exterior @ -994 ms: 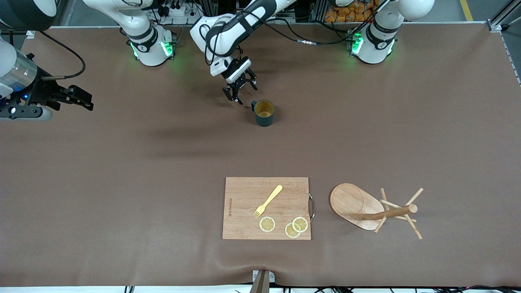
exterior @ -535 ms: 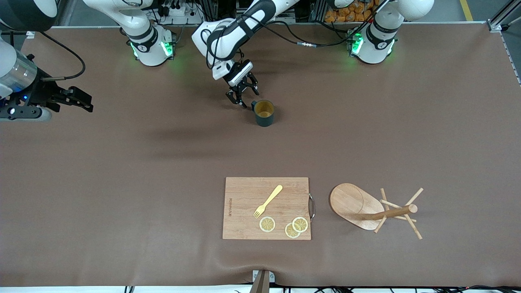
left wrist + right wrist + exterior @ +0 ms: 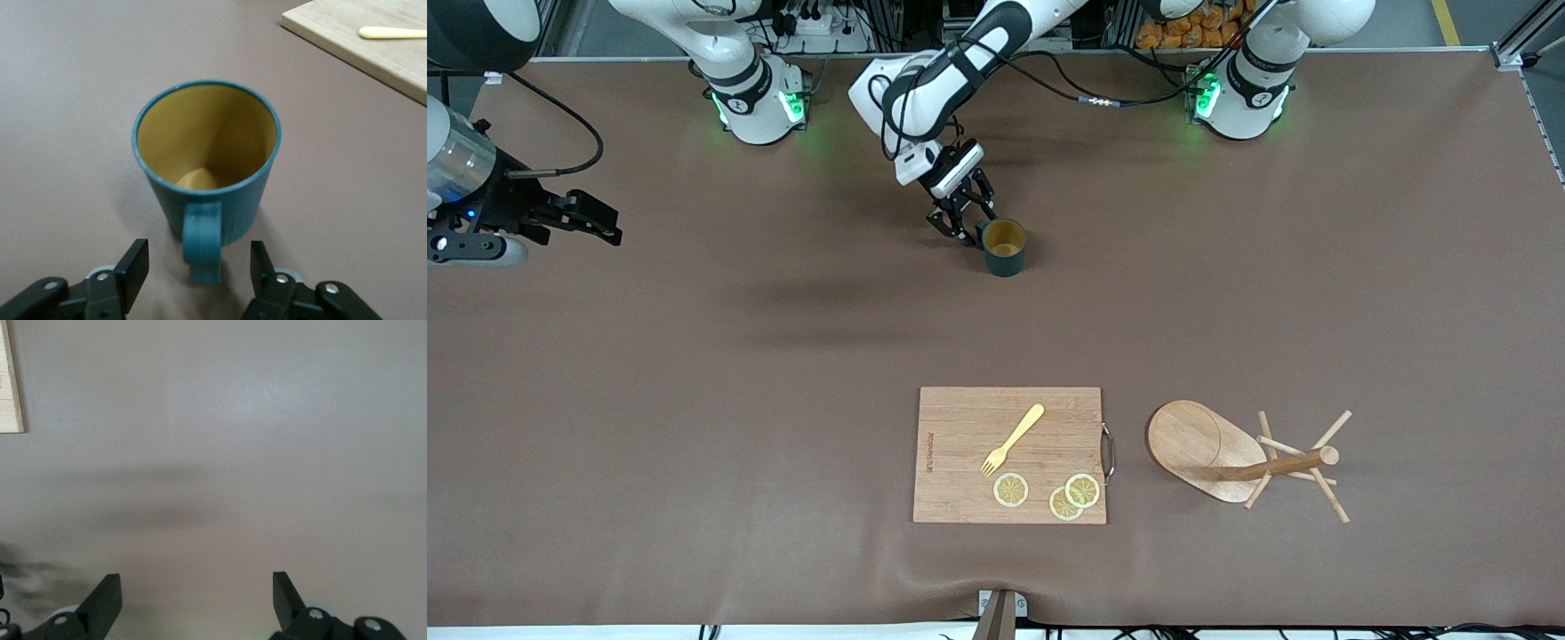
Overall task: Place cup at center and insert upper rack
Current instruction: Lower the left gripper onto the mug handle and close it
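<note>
The dark teal cup (image 3: pixel 1005 247) stands upright on the brown table, yellow inside up, nearer the robots' bases than the cutting board. My left gripper (image 3: pixel 965 229) is open at the cup's handle. In the left wrist view the handle (image 3: pixel 201 243) lies between the two fingers of the left gripper (image 3: pixel 200 259) without touching them, and the cup (image 3: pixel 207 153) fills the middle. The wooden mug tree (image 3: pixel 1227 453) stands upright near the front camera, toward the left arm's end. My right gripper (image 3: pixel 609 227) is open and empty, and waits over bare table at the right arm's end (image 3: pixel 197 587).
A rectangular wooden cutting board (image 3: pixel 960 427) lies near the front camera beside the mug tree, with a yellow fork (image 3: pixel 1014 438) and three lemon slices (image 3: pixel 1011 490) on it. A corner of the board (image 3: pixel 373 33) shows in the left wrist view.
My left gripper has moved down and toward the cup, so its open fingers now straddle the handle. My right gripper has shifted slightly toward the table's end.
</note>
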{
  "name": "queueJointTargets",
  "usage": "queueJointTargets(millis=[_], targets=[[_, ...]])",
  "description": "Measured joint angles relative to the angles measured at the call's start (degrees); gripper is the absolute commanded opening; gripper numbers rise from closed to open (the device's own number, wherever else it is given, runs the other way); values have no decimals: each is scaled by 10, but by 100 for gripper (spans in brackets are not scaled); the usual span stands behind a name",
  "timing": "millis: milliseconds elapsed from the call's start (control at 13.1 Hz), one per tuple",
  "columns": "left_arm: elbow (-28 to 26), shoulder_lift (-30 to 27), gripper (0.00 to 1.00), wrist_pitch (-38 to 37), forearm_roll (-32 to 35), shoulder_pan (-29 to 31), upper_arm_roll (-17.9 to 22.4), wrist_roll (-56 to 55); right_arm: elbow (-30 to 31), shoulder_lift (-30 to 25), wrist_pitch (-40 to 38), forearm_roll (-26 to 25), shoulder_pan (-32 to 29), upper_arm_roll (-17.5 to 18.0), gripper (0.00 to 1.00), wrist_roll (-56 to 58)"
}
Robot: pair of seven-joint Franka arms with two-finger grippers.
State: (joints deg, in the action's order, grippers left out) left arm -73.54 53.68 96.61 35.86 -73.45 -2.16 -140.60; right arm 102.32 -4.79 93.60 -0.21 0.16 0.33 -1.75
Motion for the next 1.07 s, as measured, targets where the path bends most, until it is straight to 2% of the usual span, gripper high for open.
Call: queueJointTargets(millis=[229, 306, 382, 841, 1070], targets=[[0, 0, 41, 4, 0, 0, 5, 0, 1, 0, 0, 0, 0, 0, 100, 0], [0, 0, 19, 6, 0, 0, 5, 0, 2, 0, 0, 0, 0, 0, 100, 0], [0, 0, 1, 7, 0, 0, 5, 0, 2, 0, 0, 0, 0, 0, 100, 0], [15, -1, 0, 12, 0, 2, 11, 0, 2, 0, 0, 0, 0, 0, 100, 1], [28, -23, 0, 12, -8, 29, 13, 14, 2, 0, 0, 0, 0, 0, 100, 4]])
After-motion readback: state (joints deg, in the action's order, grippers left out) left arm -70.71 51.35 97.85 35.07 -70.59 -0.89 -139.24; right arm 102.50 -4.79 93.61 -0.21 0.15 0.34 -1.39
